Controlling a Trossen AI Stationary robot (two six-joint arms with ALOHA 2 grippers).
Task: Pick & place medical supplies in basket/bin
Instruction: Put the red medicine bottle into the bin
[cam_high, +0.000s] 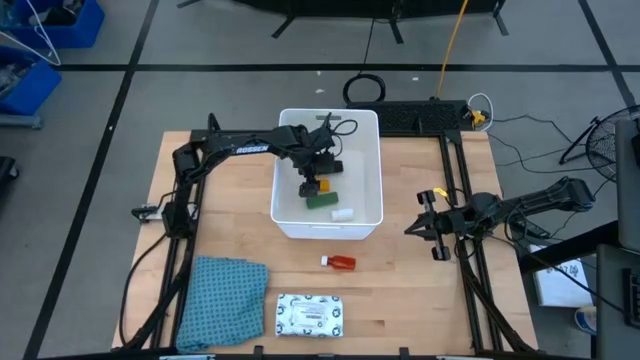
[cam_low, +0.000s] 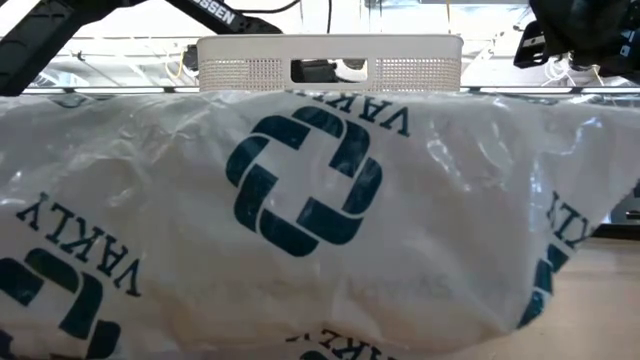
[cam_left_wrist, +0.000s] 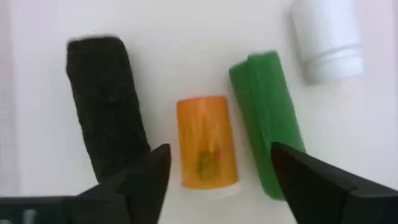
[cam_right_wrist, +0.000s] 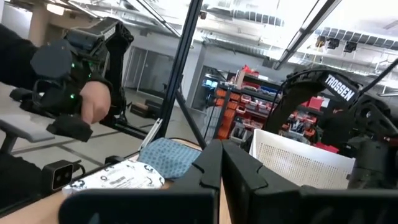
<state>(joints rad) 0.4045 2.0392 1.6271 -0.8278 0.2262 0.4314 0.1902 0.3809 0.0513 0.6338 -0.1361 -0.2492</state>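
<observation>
The white bin stands at the table's middle, toward the far edge. On its floor lie a black roll, an orange vial, a green oblong and a small white bottle. My left gripper hangs open inside the bin, a finger on either side of the orange vial, touching nothing. A red-orange piece and the flat white packet lie on the table near the bin. My right gripper waits shut over the table's right side.
A teal cloth lies at the near left, beside the packet. In the low view the packet fills most of the picture, with the bin's handle slot behind it. A person's hand shows beyond the table.
</observation>
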